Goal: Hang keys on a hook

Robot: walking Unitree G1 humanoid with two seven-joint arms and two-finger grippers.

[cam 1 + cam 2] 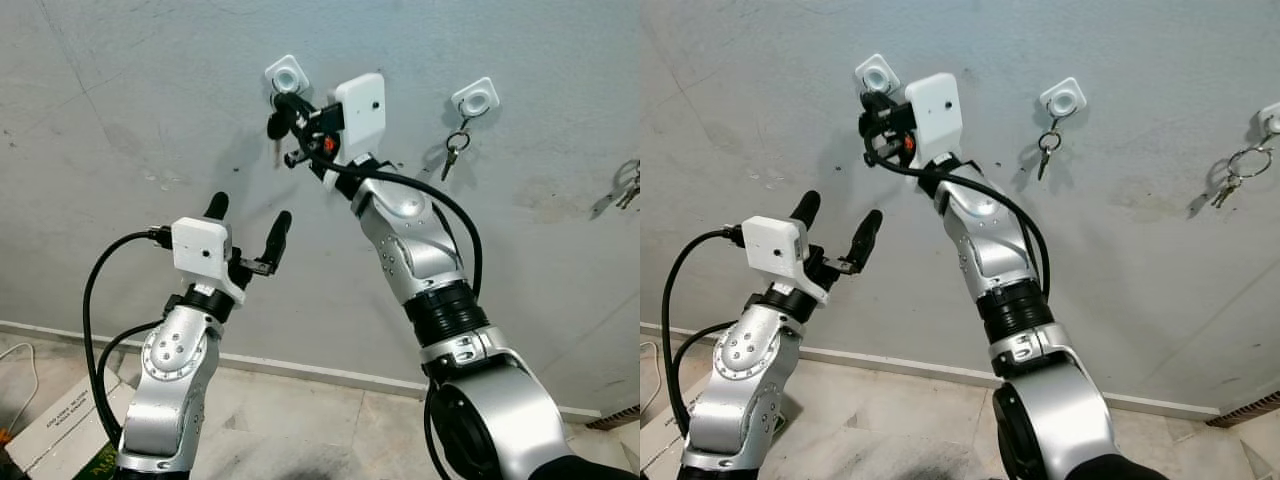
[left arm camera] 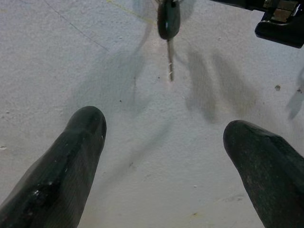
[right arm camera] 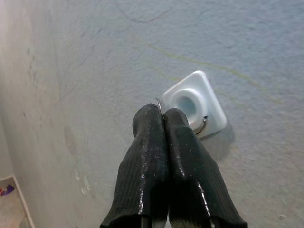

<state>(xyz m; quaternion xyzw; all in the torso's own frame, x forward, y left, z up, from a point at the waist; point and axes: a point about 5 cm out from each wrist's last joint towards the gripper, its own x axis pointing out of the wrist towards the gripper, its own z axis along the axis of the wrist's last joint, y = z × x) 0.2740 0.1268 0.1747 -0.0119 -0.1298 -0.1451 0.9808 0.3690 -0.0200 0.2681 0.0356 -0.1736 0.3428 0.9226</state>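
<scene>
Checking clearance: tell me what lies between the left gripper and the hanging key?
Nothing: bare wall separates the left gripper from the key, seen in the left wrist view.

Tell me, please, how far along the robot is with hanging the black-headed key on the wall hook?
Nearly done. The key already dangles below the leftmost white hook, its ring seemingly over the hook. In hand: the right gripper is shut at that hook, apparently pinching the ring. Left: letting go and pulling back. The left gripper hovers open below, holding nothing.
</scene>
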